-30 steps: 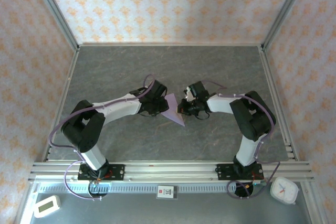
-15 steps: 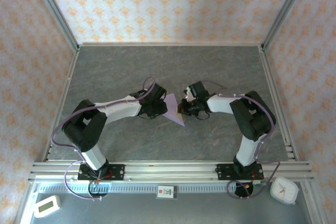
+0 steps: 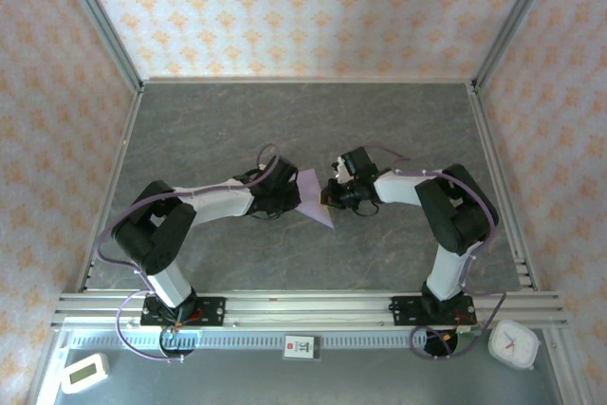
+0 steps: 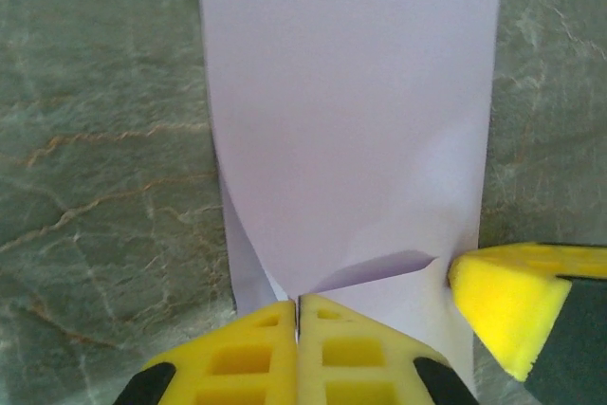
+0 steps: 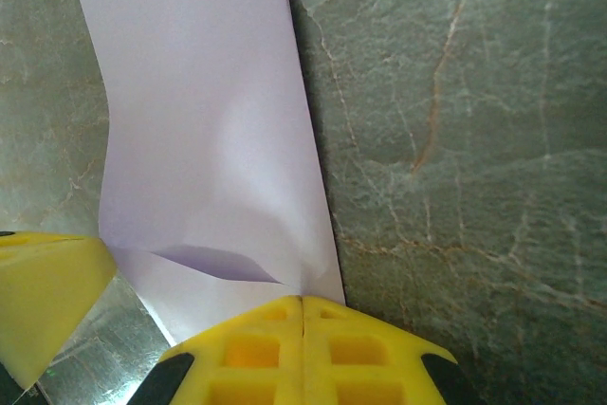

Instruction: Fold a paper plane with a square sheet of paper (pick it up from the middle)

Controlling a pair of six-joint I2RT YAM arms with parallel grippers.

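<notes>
At the bottom of my left wrist view, my left gripper point(image 4: 298, 308) has its yellow ribbed fingers clamped together on the near edge of the thin, matte lavender sheet of paper point(image 4: 351, 120). The sheet runs up-frame over the grey marbled table point(image 4: 95, 139). My right gripper point(image 5: 302, 304) pinches the creased sheet likewise at bottom centre of its own view.

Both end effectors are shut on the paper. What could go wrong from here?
1. The left end effector and right end effector pinch the same edge of the lavender paper close together; pulling in different directions could tear it.
2. A raised buckle sits between the grips; pressing down may set a stray crease.
3. Their yellow fingers nearly touch, so a small move could make them collide.
</notes>
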